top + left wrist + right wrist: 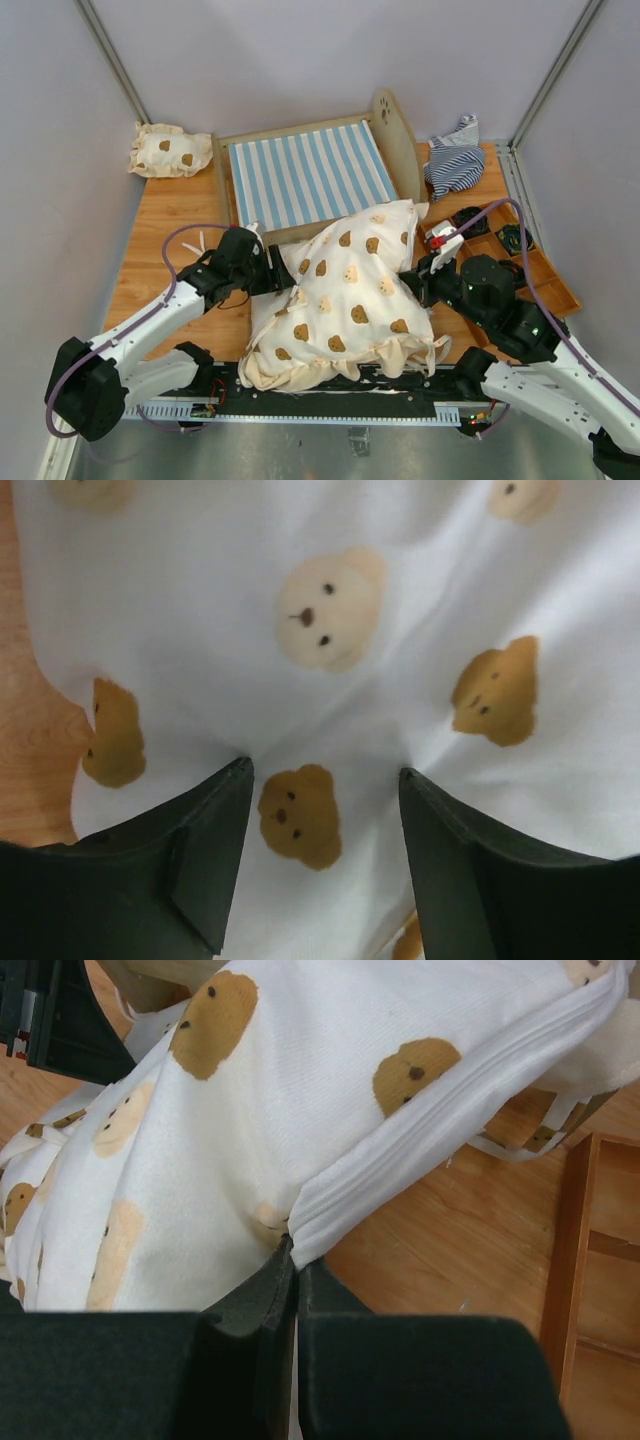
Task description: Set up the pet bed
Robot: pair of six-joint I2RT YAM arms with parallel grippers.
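The pet bed, a light-wood frame with a blue-and-white striped base and a rounded end board, stands at the back middle. A large cream bear-print cushion lies in front of it, its far corner leaning onto the frame's near edge. My left gripper is at the cushion's left side. In the left wrist view its jaws are open, fingertips resting on the cushion's fabric. My right gripper is at the cushion's right edge. In the right wrist view it is shut on the cushion's piped seam.
A small bear-print cushion lies at the back left corner. A striped cloth is bunched at the back right. A compartmented wooden tray with dark items sits along the right edge, also seen in the right wrist view.
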